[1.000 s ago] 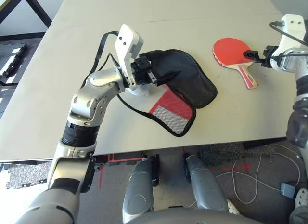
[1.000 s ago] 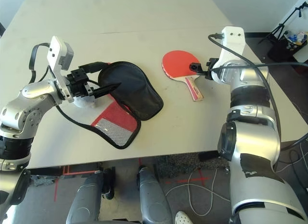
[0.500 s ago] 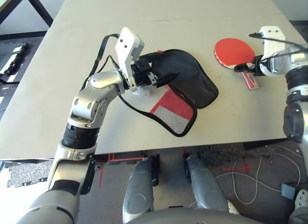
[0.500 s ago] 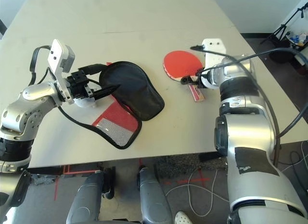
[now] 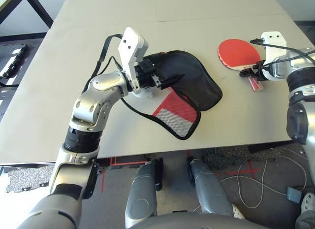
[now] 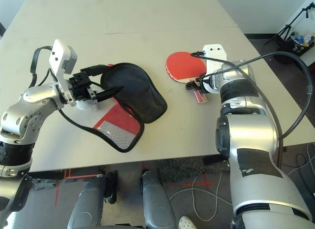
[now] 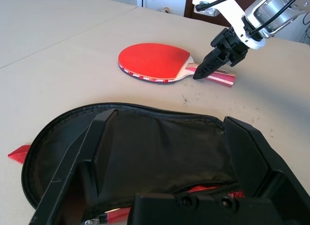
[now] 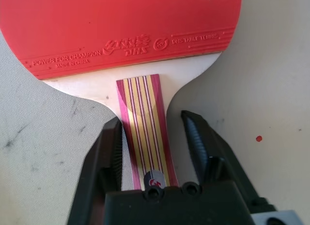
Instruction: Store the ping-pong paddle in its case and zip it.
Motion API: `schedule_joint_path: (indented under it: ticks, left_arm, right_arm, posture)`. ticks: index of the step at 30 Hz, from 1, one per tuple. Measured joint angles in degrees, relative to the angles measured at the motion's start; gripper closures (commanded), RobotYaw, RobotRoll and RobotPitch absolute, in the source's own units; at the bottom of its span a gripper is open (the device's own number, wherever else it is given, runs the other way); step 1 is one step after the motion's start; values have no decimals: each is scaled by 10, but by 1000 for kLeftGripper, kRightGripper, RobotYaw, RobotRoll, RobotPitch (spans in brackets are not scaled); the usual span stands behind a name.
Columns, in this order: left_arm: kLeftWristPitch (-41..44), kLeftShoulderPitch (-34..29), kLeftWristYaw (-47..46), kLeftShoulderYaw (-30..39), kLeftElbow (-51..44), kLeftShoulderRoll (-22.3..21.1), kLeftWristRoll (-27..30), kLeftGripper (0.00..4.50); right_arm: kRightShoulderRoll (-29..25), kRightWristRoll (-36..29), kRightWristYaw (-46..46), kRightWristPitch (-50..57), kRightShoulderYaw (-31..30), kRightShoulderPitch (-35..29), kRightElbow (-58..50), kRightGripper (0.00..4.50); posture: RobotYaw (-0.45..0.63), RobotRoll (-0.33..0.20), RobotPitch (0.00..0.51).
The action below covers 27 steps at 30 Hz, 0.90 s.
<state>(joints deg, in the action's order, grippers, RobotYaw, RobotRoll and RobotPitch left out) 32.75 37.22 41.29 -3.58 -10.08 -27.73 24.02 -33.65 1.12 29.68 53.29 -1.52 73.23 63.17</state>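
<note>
The ping-pong paddle (image 5: pixel 238 52) lies flat at the table's right side, red face up, its striped handle (image 8: pixel 145 118) pointing to the front edge. My right gripper (image 5: pixel 248 74) is down over the handle with a finger on each side. One finger (image 8: pixel 109 152) is almost against the wood and a narrow gap shows at the other. The case (image 5: pixel 197 86) lies open mid-table, black lining up, its red mesh flap (image 5: pixel 174 113) folded toward the front. My left gripper (image 5: pixel 175 64) stands open, its fingers (image 7: pixel 77 157) spread wide in the case's mouth.
The pale table (image 5: pixel 74 81) runs far to the back and left, and its front edge lies just below the case flap. Cables (image 5: pixel 256 184) lie on the floor at the lower right. A black cable (image 5: pixel 103 47) loops over my left wrist.
My right gripper has come in from the right and dropped over the paddle's handle, and its fingers have narrowed around it. The left arm and the case have stayed put.
</note>
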Motion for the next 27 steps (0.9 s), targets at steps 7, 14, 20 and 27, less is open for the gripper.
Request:
schedule_joint_path:
  ticks: [7,14,20,27]
  left_arm:
    - [0,0,1,-1,0,0,-6,0]
    - [-1,0,3,-1,0,1,-13,0]
    - [-4,-1,7,-1,1,-1,-18,0]
    - [-5,-1,11,-1,1,-2,-21,0]
  right_arm:
    - [0,7,7,11,-8,-6,-23,3341]
    - [0,11,7,38,-20,-55,-137,3341]
    - [7,5,7,84,-20,-87,-289,3341]
    - [46,-22,8,158,-23,-110,-454,3341]
  posture:
    - [-34,0,240]
    - [-33,0,239]
    - [-32,0,235]
    - [-18,0,239]
